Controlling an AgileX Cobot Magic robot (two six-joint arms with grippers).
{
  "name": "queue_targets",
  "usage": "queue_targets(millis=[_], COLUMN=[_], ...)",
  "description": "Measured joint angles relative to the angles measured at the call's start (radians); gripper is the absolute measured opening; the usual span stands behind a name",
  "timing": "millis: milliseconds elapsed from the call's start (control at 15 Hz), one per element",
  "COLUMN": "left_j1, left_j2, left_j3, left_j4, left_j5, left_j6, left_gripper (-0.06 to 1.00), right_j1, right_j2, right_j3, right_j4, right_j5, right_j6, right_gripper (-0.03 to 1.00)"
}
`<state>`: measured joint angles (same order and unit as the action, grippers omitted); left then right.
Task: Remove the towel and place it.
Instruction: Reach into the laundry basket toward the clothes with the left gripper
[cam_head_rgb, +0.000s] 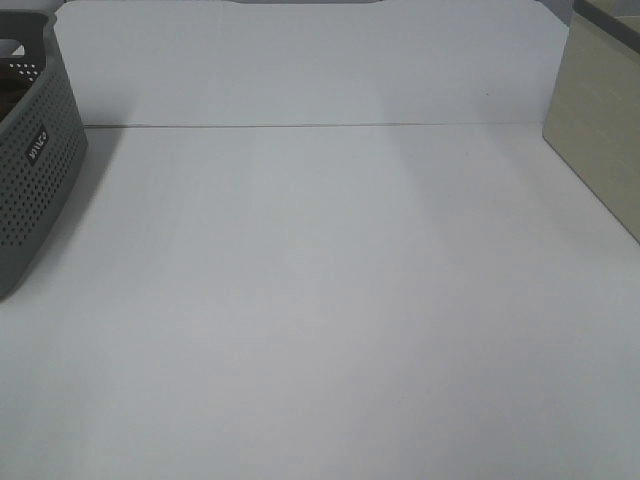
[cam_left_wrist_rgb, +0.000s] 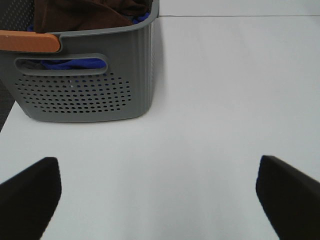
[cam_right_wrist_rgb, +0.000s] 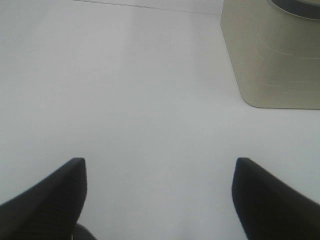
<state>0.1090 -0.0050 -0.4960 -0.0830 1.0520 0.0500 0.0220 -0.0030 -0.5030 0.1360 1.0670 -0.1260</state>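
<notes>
Hovering over white tabletop (cam_left_wrist_rgb: 225, 100), left end effector (cam_left_wrist_rgb: 159, 200) spread wide, holding nothing, right end effector (cam_right_wrist_rgb: 159, 200) also wide and empty, brown towel (cam_left_wrist_rgb: 90, 12) in grey basket (cam_left_wrist_rgb: 85, 100) at left

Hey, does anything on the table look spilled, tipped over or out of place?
Nothing stands out. The grey basket stands upright on the white table with the brown towel bunched inside along with some blue cloth, and the beige container also sits upright. No spill or damage shows.

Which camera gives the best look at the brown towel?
Left wrist: the towel lies bunched in the grey basket. Exterior high shows little beyond the basket's side; right wrist shows neither.
</notes>
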Motion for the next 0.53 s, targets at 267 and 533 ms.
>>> queue_targets(millis=[267,533], left_j1=[0.0,0.0], left_j2=[0.0,0.0], left_j3=[0.0,0.0], left_j4=[0.0,0.0], left_j5=[0.0,0.0], left_j6=[0.0,0.0], left_gripper=[0.99,0.99], right_j1=[0.0,0.0], right_j2=[0.0,0.0], right_j3=[0.0,0.0], right_j4=[0.0,0.0], right_j5=[0.0,0.0], right_j6=[0.0,0.0], right_gripper=[0.77,0.77])
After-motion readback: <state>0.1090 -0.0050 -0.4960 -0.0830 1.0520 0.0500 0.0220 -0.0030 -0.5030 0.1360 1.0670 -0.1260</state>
